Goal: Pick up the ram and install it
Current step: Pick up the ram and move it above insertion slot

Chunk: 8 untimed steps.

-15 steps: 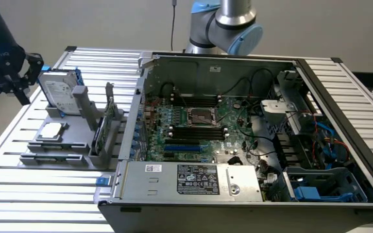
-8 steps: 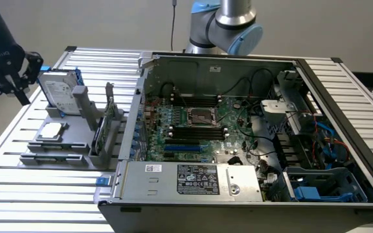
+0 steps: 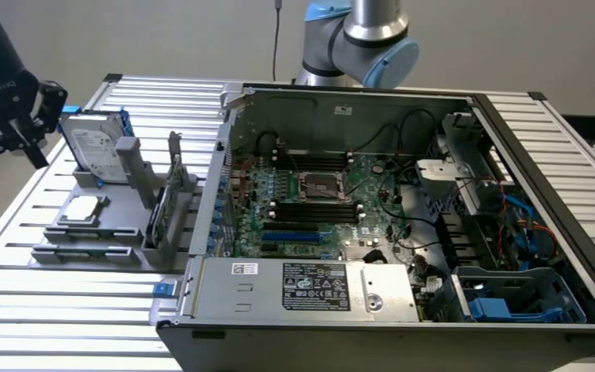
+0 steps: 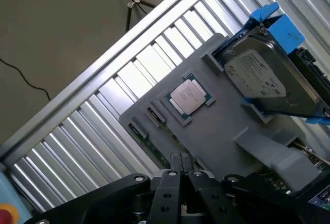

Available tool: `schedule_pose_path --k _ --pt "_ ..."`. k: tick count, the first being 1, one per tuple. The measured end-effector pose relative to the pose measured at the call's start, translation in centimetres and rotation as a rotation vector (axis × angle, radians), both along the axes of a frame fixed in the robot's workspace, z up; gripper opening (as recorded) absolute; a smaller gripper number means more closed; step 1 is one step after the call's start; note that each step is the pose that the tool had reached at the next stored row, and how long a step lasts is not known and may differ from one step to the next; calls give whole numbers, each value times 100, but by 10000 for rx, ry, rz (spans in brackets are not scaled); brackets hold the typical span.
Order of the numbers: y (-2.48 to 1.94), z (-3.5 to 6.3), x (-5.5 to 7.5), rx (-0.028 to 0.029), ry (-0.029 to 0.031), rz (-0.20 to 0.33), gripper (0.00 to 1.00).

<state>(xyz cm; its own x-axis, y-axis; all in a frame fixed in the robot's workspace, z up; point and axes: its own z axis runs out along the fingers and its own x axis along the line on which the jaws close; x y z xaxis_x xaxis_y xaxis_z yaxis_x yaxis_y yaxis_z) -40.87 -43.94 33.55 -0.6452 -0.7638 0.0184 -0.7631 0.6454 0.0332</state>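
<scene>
Gripper (image 3: 16,133) up high at the exterior view's left, over the slatted table (image 3: 29,310), jaws pinched together and carrying nothing. The ram (image 3: 157,213) sits well apart from it, standing on its long edge in the grey holder (image 3: 86,252), in the low slots at the holder's front.

So this looks like the approach to the pick, nothing lifted yet. To do it well, I'd say the jaws must spread before they reach the board, line up across its thin faces and take the top edge near the middle, so it lifts straight and doesn't tip in its slot.

Crowded neighbourhood, though. Grey uprights (image 3: 177,167) flank the expansion card, away from the ram. The hard drive (image 3: 96,147), with its blue brackets, stands at the holder's back. The small silver chip (image 3: 83,208) lies flat mid-holder, low and harmless. The case wall rises just beside the holder, and the black memory slots (image 3: 316,209) lie deep inside by the processor socket.
</scene>
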Motion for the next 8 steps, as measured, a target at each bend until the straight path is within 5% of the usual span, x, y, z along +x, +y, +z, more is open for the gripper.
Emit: schedule_pose_path --k 8 --pt "0 -1 0 -1 -1 1467 11"
